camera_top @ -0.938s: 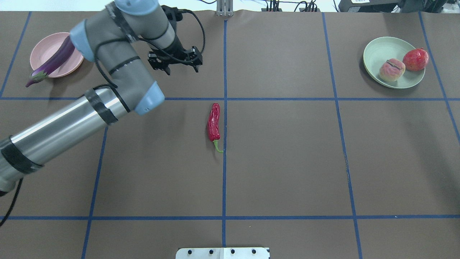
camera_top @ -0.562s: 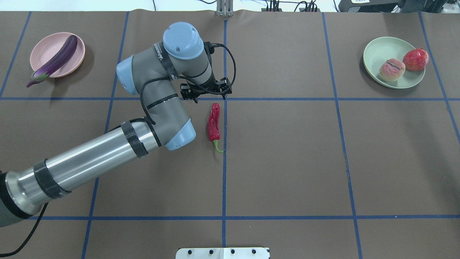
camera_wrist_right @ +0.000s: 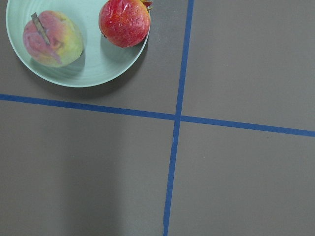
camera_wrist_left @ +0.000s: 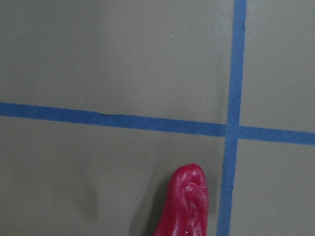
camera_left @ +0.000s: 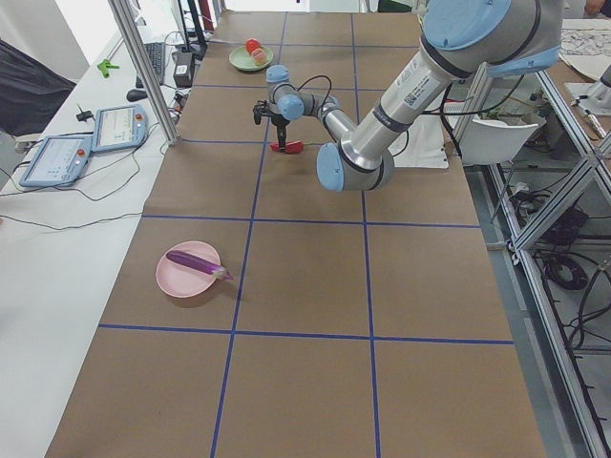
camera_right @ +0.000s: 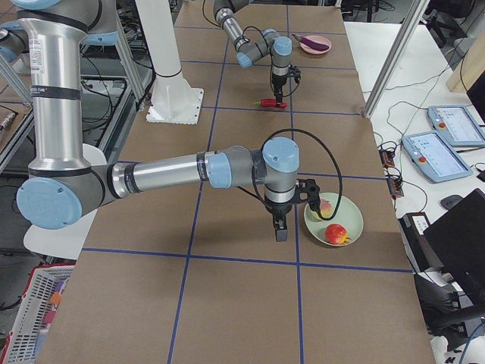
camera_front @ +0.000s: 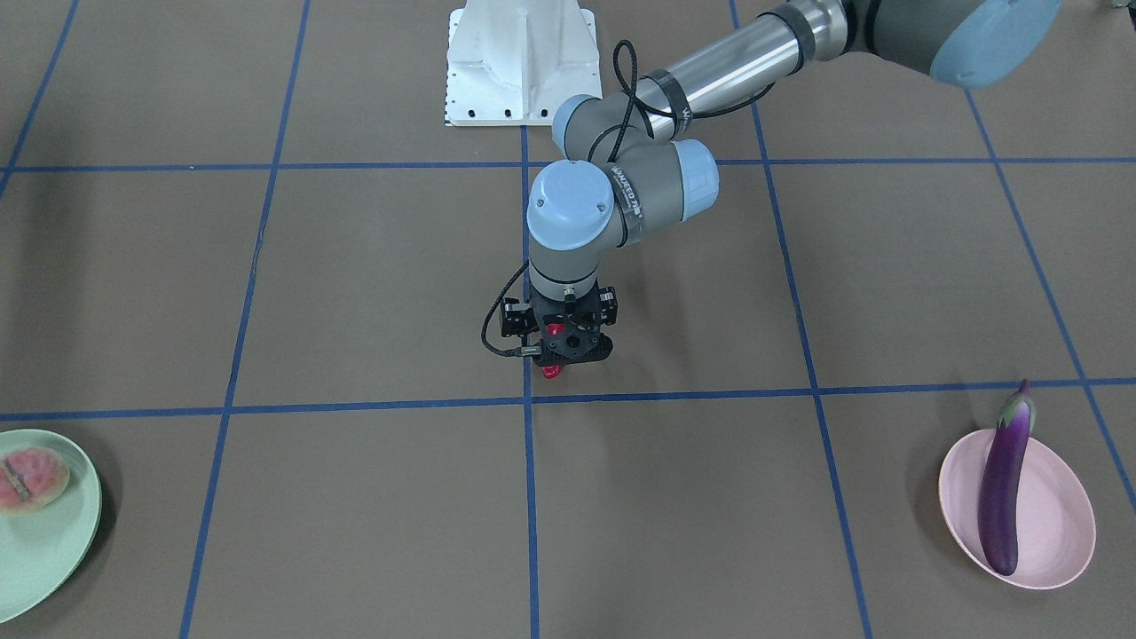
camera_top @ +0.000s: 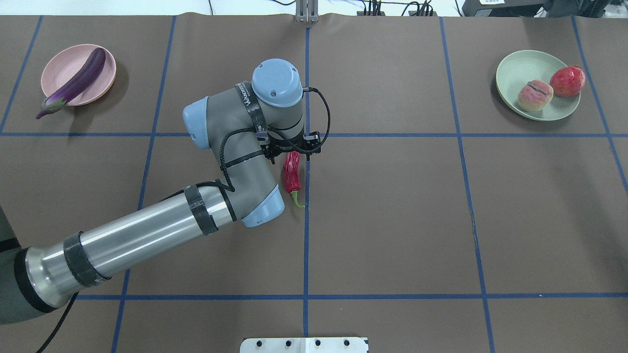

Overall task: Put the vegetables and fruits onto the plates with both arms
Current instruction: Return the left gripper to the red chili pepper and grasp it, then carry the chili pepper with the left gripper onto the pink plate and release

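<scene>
The red chili [camera_top: 293,176] lies on the brown table at the centre, stem toward me. My left gripper [camera_top: 293,147] hangs open over its far tip, which shows in the left wrist view [camera_wrist_left: 187,206]. The purple eggplant [camera_top: 78,81] lies across the pink plate [camera_top: 56,73], its cap over the rim. The peach-like fruit [camera_top: 535,95] sits in the green plate [camera_top: 520,68]. The round red fruit [camera_top: 567,81] rests on that plate's rim. My right gripper [camera_right: 281,231] shows only in the exterior right view, just beside the green plate; I cannot tell if it is open or shut.
Blue tape lines [camera_top: 306,245] divide the table into squares. The white base block [camera_top: 304,344] stands at the near edge. A metal post [camera_right: 390,61] and tablets [camera_right: 439,152] stand on the far side bench.
My left arm has swung from near the pink plate, right and toward me, to the chili's far tip. Nothing else moved.
</scene>
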